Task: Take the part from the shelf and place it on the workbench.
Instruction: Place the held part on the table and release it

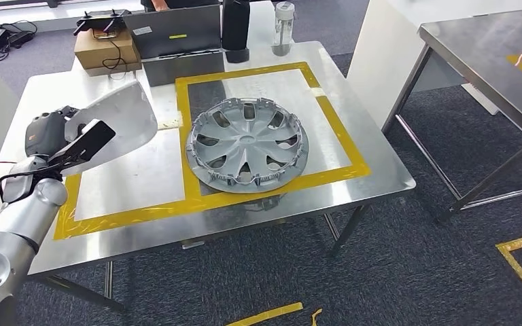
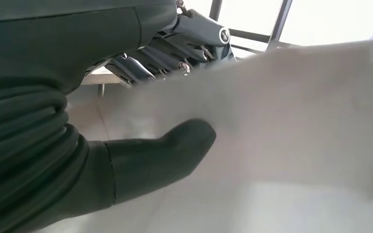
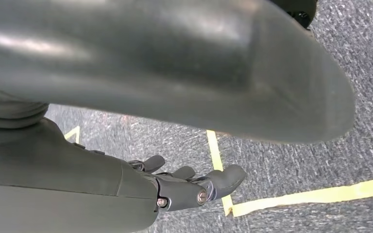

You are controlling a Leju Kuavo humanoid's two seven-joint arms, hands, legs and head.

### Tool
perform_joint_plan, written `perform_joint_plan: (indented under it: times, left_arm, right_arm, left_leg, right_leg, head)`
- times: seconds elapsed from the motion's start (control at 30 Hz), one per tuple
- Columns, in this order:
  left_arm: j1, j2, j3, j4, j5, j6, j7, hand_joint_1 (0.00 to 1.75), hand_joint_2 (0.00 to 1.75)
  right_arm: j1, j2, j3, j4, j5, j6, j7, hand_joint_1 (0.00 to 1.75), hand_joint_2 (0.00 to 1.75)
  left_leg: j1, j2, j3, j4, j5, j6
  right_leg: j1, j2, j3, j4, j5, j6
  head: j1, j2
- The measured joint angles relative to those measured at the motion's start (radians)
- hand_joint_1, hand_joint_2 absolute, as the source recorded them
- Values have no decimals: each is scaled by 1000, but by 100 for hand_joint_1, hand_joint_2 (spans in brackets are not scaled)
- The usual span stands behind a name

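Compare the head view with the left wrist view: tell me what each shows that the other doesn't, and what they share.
Head view alone: the silver hubcap lying inside the yellow tape outline on the steel workbench, a cardboard box and a bottle at the far edge.
Left wrist view alone: the thumb pressed on the panel's surface, seen close.
Both: the left hand holding the white panel.

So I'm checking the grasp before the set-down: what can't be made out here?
- Head view: the white part hides the fingers of the left robot hand.
- Left wrist view: the part is blurred, its edges cut off by the frame.
- Right wrist view: the right robot hand is partly covered by its own thumb.
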Motion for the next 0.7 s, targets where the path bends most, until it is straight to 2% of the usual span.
perform_joint_plan:
  times: [0.13, 0.23, 0.3, 0.47, 0.6, 0.63, 0.67, 0.7]
  left_arm:
    - [0, -18, -3, 12, -13, 12, 41, 0, 0]
    - [-1, -20, -5, 18, -24, 8, 114, 0, 0]
    - [-9, -20, -5, 19, -12, 9, 124, 0, 0]
    - [-96, -15, -1, 13, -1, 6, 92, 0, 0]
    - [-240, -12, 12, -13, 33, 28, -3, 0, 0]
    - [-278, -14, 20, -24, 48, 43, -43, 0, 0]
    - [-316, -17, 29, -38, 64, 61, -87, 0, 0]
    - [-349, -20, 39, -53, 81, 80, -131, 0, 0]
  right_arm:
    - [-3, 1, 5, 0, 11, 0, 11, 0, 0]
    - [-3, 4, 6, 0, 16, -2, 33, 0, 0]
    - [-3, 5, 6, 0, 17, -4, 44, 0, 0]
    - [-4, 5, 6, 0, 9, -8, 35, 0, 0]
    - [-4, 6, 3, 0, -1, -8, 14, 0, 0]
    - [-4, 6, 2, 0, -3, -8, 9, 0, 0]
    - [-5, 5, 1, 0, -5, -8, 6, 0, 0]
    - [-5, 5, -1, 0, -6, -8, 3, 0, 0]
  left_leg:
    - [0, 0, 1, -2, 0, -1]
    - [0, 0, 2, -4, 1, -2]
    - [0, 0, 2, -5, 2, -3]
    - [-1, -1, 2, -4, 2, -3]
    - [-1, 0, 3, -12, 11, 12]
    - [2, 2, 6, -21, 17, 16]
    - [6, 4, 8, -29, 22, 18]
    - [8, 7, 9, -33, 25, 20]
  right_leg:
    - [0, 0, 0, 0, 0, 0]
    - [0, 0, 0, 0, -1, -1]
    - [0, 0, 0, 0, -1, -1]
    - [0, -1, 0, -1, 0, 0]
    - [-2, -1, 0, -4, 3, 15]
    - [-2, -1, -6, 9, -8, 18]
    - [-2, -1, -21, 41, -31, 22]
    - [-5, -2, -46, 96, -64, 26]
  head:
    - [0, 0]
    - [0, 0]
    - [0, 0]
    - [0, 0]
    - [0, 0]
    - [1, 0]
    - [2, 0]
    - [3, 0]
